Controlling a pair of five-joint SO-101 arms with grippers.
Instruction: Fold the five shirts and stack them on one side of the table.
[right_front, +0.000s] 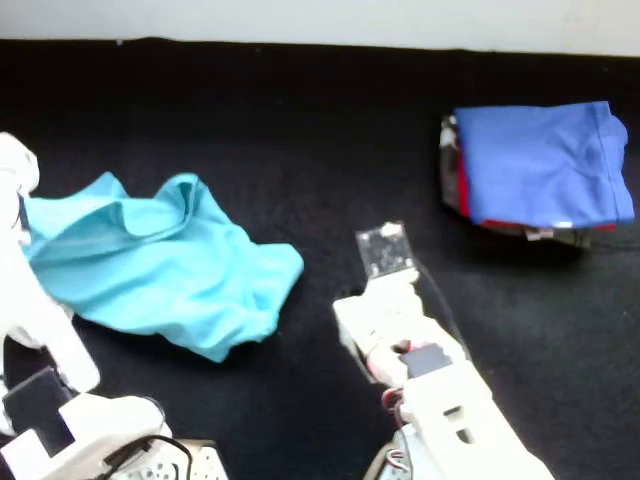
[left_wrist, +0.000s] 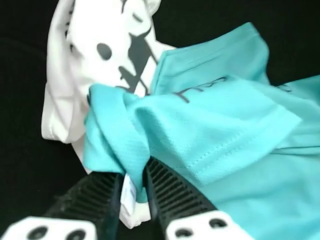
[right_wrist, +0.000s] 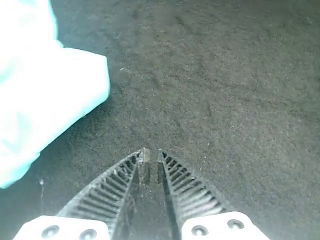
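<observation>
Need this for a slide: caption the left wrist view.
Left gripper shut on a fold of the turquoise shirt, white printed fabric beside it, black table behind.

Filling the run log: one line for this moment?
left gripper: shut on crumpled teal mesh shirt | right gripper: shut, empty, over black cloth table | stack: folded blue shirt on top

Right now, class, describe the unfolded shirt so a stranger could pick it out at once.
On the black table, look to the left side, away from the neat stack topped by a folded blue shirt. There lies a crumpled turquoise shirt. Unlike the stacked ones, it is loose and rumpled, its edge pinched in the left gripper.
</observation>
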